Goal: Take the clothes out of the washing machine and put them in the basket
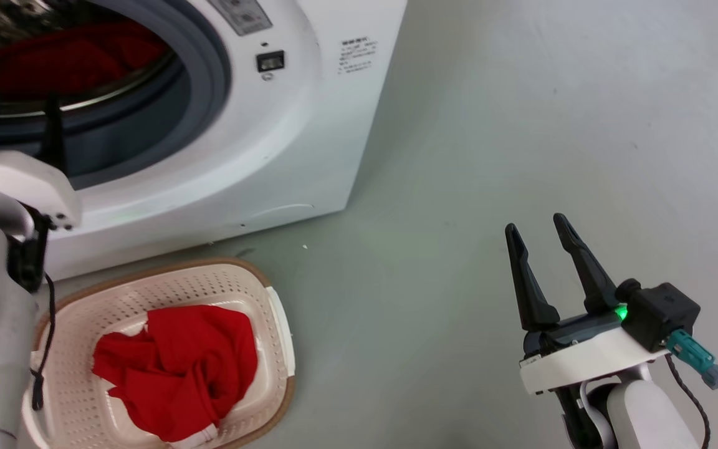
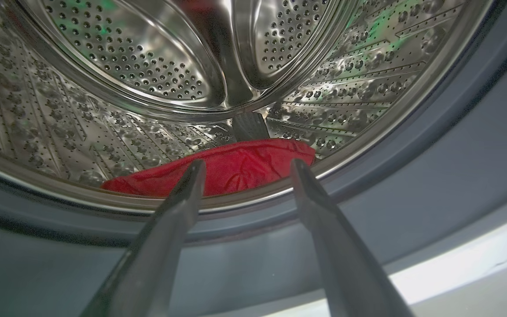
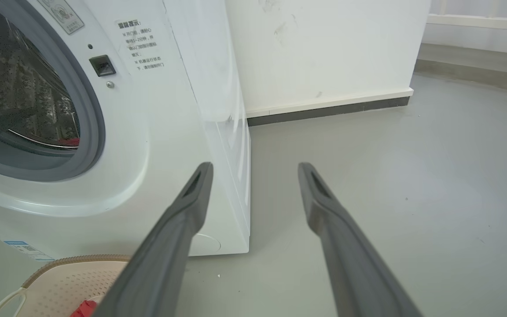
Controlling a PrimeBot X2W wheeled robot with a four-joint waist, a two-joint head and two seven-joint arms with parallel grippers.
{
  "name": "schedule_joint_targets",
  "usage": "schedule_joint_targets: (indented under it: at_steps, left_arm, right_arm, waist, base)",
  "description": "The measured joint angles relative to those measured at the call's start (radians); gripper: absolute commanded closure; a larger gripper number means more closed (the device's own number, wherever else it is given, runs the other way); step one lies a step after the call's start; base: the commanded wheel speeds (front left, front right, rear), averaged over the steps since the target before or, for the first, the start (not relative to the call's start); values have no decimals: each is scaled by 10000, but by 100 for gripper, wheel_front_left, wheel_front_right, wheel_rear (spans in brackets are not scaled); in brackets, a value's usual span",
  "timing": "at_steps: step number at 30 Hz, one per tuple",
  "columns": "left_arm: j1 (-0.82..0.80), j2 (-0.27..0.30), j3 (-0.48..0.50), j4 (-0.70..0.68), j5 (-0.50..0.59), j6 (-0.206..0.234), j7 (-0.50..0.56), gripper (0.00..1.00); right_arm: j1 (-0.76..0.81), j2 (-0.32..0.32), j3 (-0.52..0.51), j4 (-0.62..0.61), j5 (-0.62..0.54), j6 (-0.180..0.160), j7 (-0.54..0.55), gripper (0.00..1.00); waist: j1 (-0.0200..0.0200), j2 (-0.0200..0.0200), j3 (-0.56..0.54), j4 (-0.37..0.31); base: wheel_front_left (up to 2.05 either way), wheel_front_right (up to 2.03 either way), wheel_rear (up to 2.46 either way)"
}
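At the upper left of the head view, the left gripper [image 1: 19,128] points into the washer [image 1: 259,143], jaws spread wide and empty, with a red garment [image 2: 253,154] lying at the front of the drum [image 2: 148,66] just beyond its tips. Lower left, the basket [image 1: 278,312] stands on the floor [image 1: 459,156] close before the washer, holding another red garment [image 1: 178,368]. At the lower right, the right gripper [image 1: 536,223] hovers over the floor, jaws apart and holding nothing.
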Motion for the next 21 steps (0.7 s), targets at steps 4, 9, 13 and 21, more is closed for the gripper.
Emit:
schedule_joint_targets:
  at_steps: [4,9,13,21]
  left_arm:
    - [-805,403,-21,489,59,-25,332,0]
    - [-1760,959,-169,1070,224,-151,746,0]
    - [-2387,1269,-330,1498,351,-192,1114,0]
    - [-3848,2084,-706,1977,667,-316,2021,0]
  right_arm:
    - [-207,-4,176,98,247,0,-65,0]
    - [-395,-4,407,90,474,0,-102,0]
    - [-492,-2,593,-35,593,0,-109,0]
    - [-498,-2,863,-217,777,0,-111,0]
  waist:
    - [1,0,602,-345]
    - [1,0,1277,-754]
    - [1,0,1720,-1047]
    - [1,0,2311,-1569]
  base:
    - [0,0,0]
    - [0,0,0]
    - [0,0,0]
    - [0,0,0]
